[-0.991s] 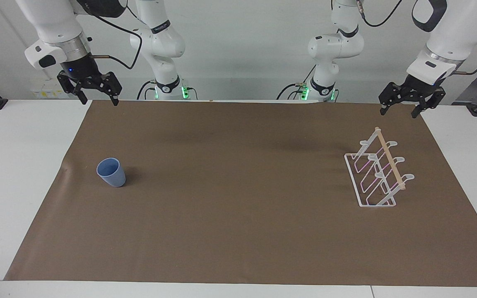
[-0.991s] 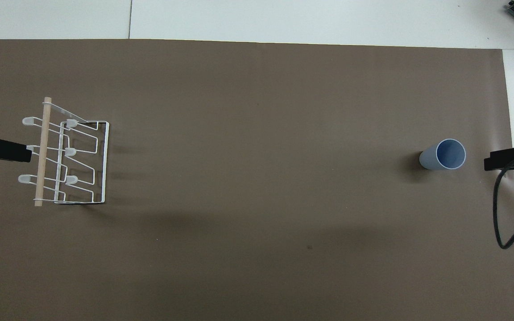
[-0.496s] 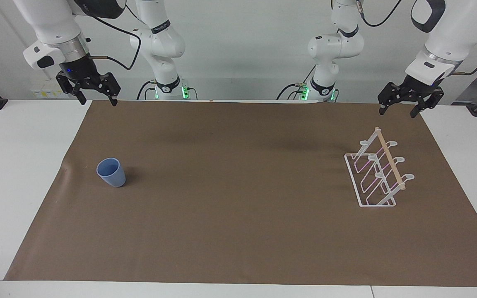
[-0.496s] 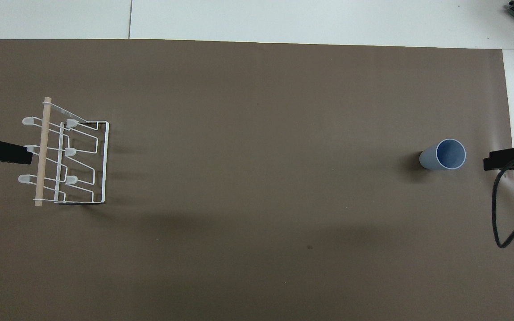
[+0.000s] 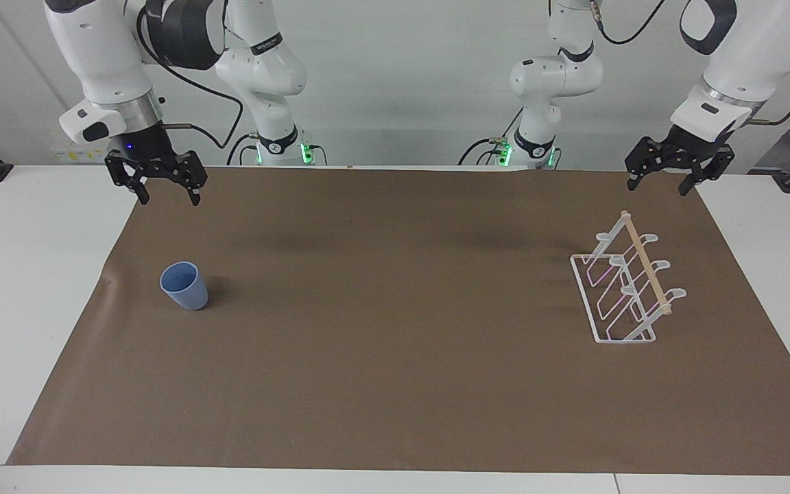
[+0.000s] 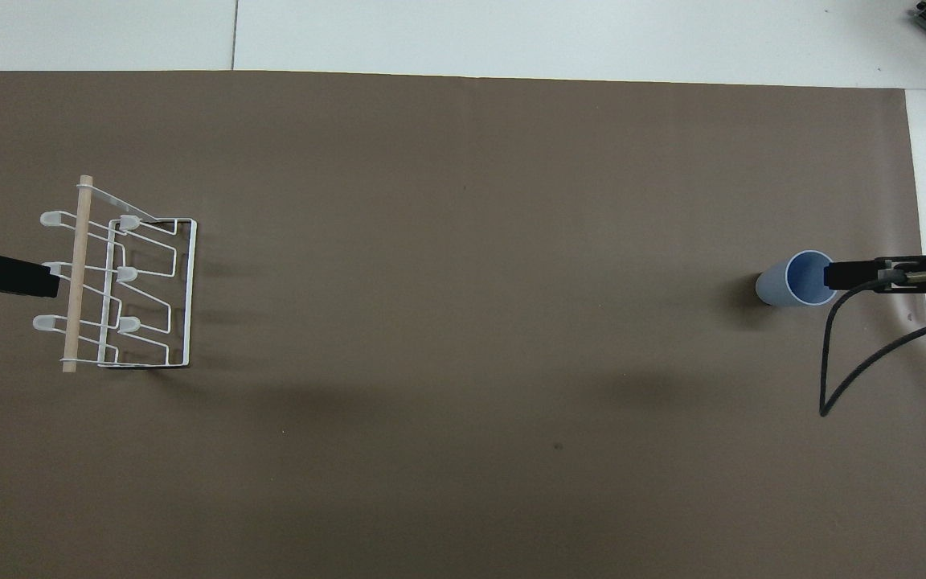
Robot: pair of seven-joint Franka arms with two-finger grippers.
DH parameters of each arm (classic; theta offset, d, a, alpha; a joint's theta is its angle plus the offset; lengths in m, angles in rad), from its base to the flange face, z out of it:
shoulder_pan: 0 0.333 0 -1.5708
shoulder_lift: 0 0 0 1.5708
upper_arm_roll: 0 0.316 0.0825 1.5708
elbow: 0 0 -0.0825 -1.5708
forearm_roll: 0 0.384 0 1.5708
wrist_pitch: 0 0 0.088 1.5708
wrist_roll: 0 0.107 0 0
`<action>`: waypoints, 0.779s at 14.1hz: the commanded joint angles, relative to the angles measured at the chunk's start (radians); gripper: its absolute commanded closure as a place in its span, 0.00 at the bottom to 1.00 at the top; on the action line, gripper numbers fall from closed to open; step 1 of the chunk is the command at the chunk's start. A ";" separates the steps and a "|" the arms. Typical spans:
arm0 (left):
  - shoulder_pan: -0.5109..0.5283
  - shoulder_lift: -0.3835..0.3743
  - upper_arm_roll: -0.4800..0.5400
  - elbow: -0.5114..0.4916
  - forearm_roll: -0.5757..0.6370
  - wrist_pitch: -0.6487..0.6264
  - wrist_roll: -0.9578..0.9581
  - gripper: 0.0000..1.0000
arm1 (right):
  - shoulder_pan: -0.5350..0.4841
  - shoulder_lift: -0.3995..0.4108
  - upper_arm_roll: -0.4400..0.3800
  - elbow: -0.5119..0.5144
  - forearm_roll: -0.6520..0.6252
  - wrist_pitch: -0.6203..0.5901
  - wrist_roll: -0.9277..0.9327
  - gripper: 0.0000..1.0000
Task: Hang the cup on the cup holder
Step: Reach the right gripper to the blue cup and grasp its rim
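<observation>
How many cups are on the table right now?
1. The cup stands upright on the brown mat toward the right arm's end of the table, apart from the cup holder at the left arm's end. None hangs on the holder.

The cup [image 5: 184, 286] is a small light-blue tumbler with no handle, plain and matte, narrowing toward its base. It stands upright on its base with its mouth open upward and nothing inside. It sits on the brown mat [image 5: 395, 357], well apart from the holder [image 5: 625, 288], toward the right arm's end of the table.

The holder is a small white wire rack: a flat rectangular base, a slanted frame rising from it, a pale wooden rod across the top and rounded white pegs sticking out in two rows. Every peg is bare. It stands on the same mat, toward the left arm's end.
</observation>
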 commanded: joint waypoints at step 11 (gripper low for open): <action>-0.007 -0.035 0.008 -0.044 -0.010 0.029 -0.004 0.00 | 0.019 0.209 -0.001 -0.146 0.022 0.344 -0.084 0.00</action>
